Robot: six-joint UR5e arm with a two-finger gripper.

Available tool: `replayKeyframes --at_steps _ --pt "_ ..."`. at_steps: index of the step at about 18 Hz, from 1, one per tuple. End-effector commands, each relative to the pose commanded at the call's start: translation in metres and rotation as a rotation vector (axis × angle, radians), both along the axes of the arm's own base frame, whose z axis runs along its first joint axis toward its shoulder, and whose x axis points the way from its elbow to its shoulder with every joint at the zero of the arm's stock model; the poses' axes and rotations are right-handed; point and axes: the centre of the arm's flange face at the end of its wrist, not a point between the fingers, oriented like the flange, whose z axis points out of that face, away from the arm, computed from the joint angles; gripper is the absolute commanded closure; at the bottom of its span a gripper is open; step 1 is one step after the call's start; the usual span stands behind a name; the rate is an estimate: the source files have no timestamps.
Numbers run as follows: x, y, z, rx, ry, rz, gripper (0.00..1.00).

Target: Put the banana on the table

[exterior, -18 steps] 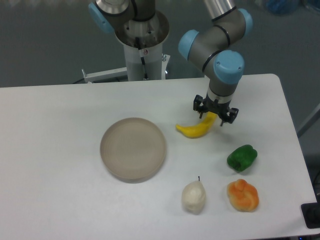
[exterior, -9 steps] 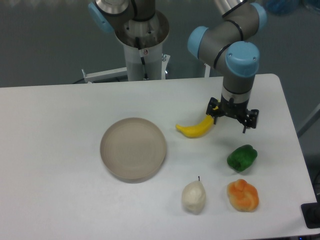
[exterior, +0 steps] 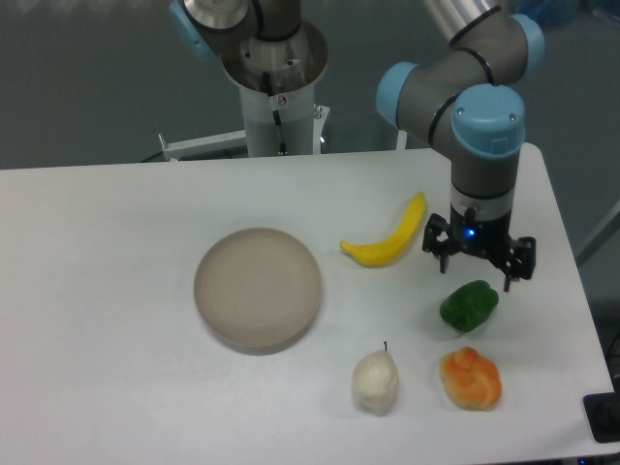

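Even, soft overhead light; faint shadows are cast beneath the plate [exterior: 258, 288]. Slight softness throughout, background dim.

One plate [exterior: 258, 287], four toy fruits.

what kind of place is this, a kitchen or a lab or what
Probably a robotics lab: an arm whose end effector hangs over a bare white table holding a toy banana, pepper and an empty plate.

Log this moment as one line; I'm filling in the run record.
banana: on table, right of plate | gripper: open, empty, above green pepper | task: placed
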Motion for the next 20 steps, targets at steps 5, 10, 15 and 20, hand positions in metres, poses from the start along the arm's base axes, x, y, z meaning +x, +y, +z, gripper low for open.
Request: replayKeyframes --at_steps 5,10,15,20 --pt "-0.009 0.007 0.007 0.010 0.020 -0.001 0.00" --pt "-0.018 0.016 0.000 -0.052 0.071 0.015 0.00" --pt "-0.021 0.026 -0.003 -0.055 0.078 0.014 0.00" --pt "-0.022 0.030 -0.003 -0.058 0.083 0.014 0.00"
